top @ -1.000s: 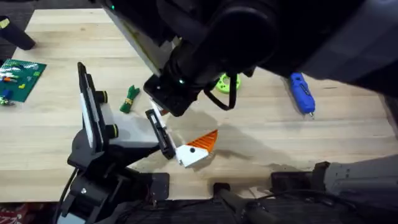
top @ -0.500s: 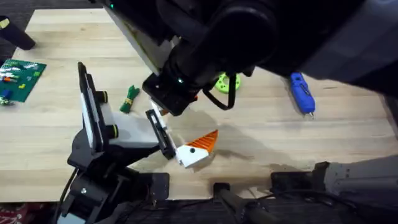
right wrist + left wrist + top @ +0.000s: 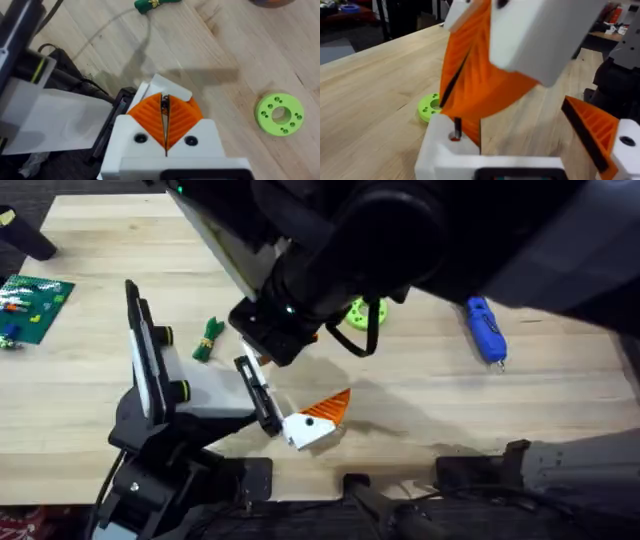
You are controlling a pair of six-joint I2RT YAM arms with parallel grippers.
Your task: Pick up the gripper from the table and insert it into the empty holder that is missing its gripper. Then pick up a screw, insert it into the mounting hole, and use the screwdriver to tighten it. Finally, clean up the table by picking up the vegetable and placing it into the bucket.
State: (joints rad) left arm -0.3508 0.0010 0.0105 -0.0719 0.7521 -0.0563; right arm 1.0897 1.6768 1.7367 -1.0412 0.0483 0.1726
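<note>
Scarcely anything being changed since second ago: right gripper [image 3: 165,112] being kept pinched shut on screw [image 3: 457,124] at mounting hole [image 3: 454,136]. Seating judged unfinished. Left gripper [image 3: 525,142] being held spread, empty.

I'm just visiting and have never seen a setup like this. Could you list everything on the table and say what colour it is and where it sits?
Screwdriver: one, blue, far right of the table.
Vegetable: one, dark green, left of centre.
Green ring: one, lime green with small holes, centre, partly under the right arm.
Circuit board: one, green, far left edge.
Table: one, light wood.
Left gripper: one, white with orange pads, held above the table near the centre.
Right gripper: one, white with orange pads pressed together on a thin dark piece.
</note>
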